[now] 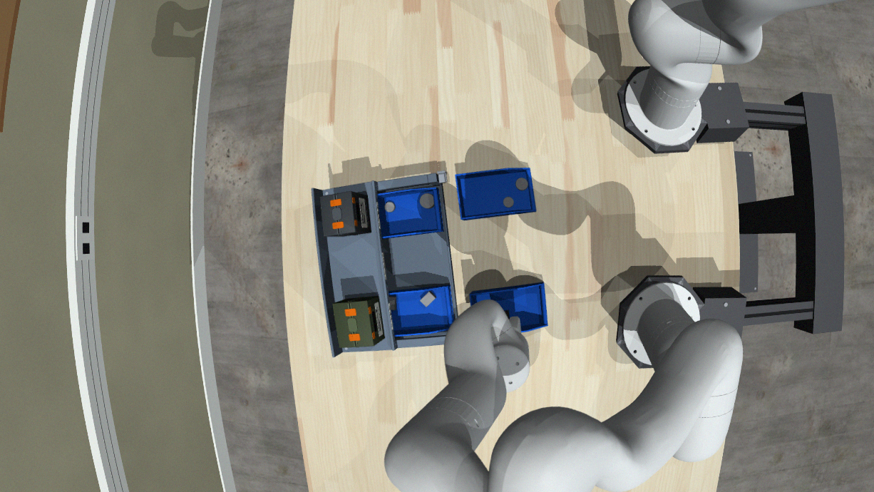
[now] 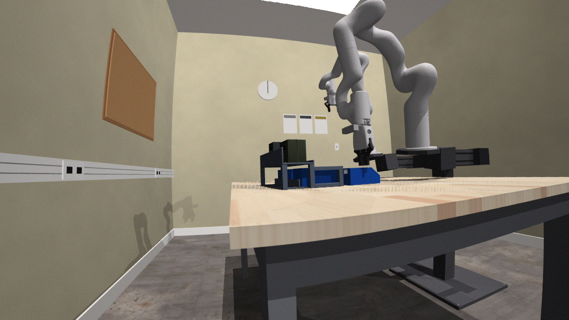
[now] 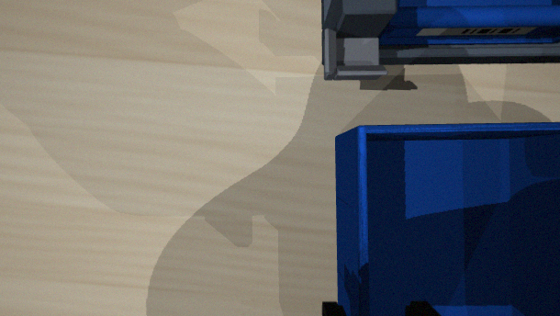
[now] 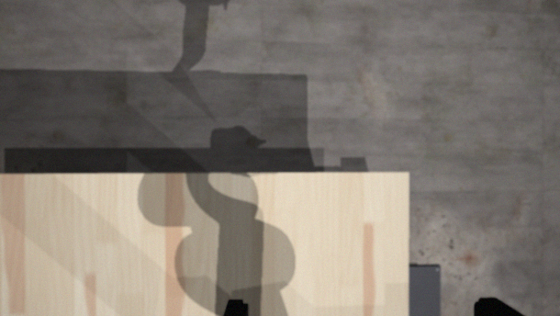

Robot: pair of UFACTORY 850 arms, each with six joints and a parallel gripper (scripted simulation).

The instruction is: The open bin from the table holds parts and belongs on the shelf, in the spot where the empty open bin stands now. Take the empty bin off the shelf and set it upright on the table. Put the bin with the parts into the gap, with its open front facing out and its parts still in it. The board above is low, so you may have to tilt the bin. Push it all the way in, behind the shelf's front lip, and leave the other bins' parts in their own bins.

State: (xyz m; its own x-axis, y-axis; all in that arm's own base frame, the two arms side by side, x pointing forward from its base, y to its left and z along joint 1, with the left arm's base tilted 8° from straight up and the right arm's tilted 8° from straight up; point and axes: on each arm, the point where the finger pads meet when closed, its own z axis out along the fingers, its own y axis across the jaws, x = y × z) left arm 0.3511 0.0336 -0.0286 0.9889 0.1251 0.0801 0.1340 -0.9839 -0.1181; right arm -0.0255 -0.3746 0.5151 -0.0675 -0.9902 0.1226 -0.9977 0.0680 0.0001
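The parts bin (image 1: 482, 192), blue, stands on the table with two grey round parts in it. The empty bin (image 1: 537, 305) (image 2: 358, 176) (image 3: 351, 197) stands upright on the table, partly under my left arm; no parts show in its visible inside. The shelf (image 1: 418, 257) has a bare gap between two blue bins. My left gripper (image 2: 363, 163) (image 3: 374, 310) is partly open, its fingertips just above the empty bin's side wall, one to each side, holding nothing. The top view hides its fingers. My right gripper (image 2: 327, 108) (image 4: 363, 309) is open and empty, high up and away from the bins.
The shelf's upper bin (image 1: 397, 222) holds round parts and its lower bin (image 1: 406, 317) holds a grey block. A dark grey box (image 1: 342, 214) and a green box (image 1: 357, 324) stand on the raised board behind. A small bracket sits at the shelf's front corner.
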